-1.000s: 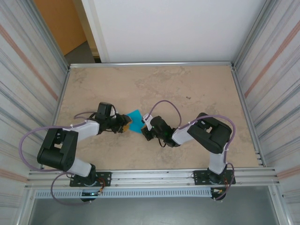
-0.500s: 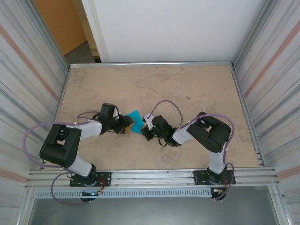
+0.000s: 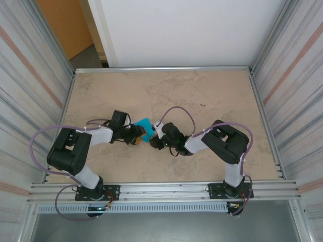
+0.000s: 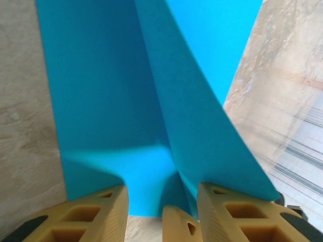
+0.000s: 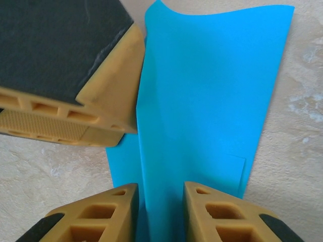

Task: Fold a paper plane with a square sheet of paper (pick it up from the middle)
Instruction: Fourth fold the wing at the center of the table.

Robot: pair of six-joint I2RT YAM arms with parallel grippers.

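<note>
**A:** Paper first, where is it?

**B:** The square sheet of paper is mid-table, between the two arms. It isn't flat: part lies on the surface and a flap stands up along a crease. No dart shape yet, so I'd judge this an early fold.

**A:** Grippers?

**B:** Both are low at the sheet's near edge, tips almost meeting. The left gripper has its jaws parted. The raised flap runs between them, close to one finger, and doesn't look clamped. The right gripper also has its jaws apart around the raised fold. The paper spans the gap, and I can't tell whether the pads press it.

**A:** What could go wrong?

**B:**
- **Flap springs back:** nothing clearly pins it, so the crease could end up soft or skewed.
- **Sheet slides:** it's thin paper on smooth stone, and a nudge from either finger could shift it and throw off the centre line.
- **Fingers collide:** the tips are crowded, so they could knock each other or crumple the edge.
</note>
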